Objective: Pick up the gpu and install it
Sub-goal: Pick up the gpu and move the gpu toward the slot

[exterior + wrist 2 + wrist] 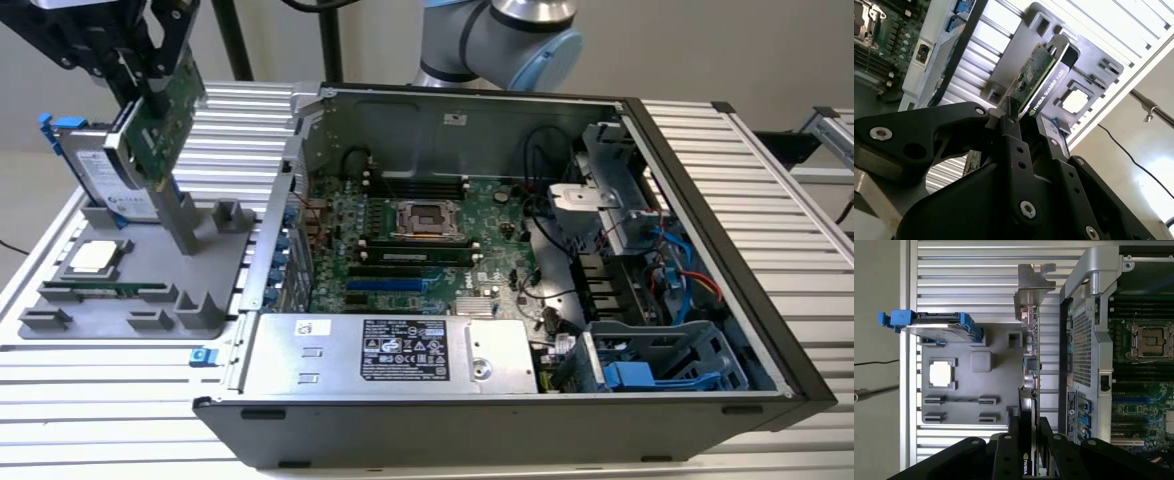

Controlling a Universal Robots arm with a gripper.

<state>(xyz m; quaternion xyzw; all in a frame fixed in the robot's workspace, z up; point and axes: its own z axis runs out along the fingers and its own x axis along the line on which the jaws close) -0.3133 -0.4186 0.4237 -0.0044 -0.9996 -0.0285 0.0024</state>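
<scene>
The black two-fingered gripper [140, 85] is clenched on the gpu [163, 115], a flat green-board card with a silver bracket. It holds the card upright over the grey moulded tray [80, 320], beside the open black computer case [467, 420]. Tray and case stand on a ribbed silver slatted table [774, 180], with a plain pale wall [747, 50] behind.

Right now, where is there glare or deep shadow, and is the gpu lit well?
Second wrist view: the slatted table glares white behind the gpu, and the gripper shut on it is nearly black. First wrist view: even light on the gpu's edge. Exterior view: soft light, with shadow inside the computer case at the exterior view's right.
</scene>
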